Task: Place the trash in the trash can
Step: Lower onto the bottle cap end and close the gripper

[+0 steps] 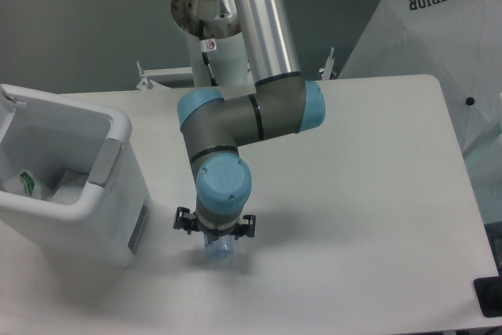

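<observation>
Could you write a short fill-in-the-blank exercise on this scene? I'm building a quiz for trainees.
1. The gripper hangs directly above the ____.
2. The crumpled wrapper lies inside the ____.
3. The bin stands at the table's ____ side in the picture.

Missing words: bottle; bin; left
</observation>
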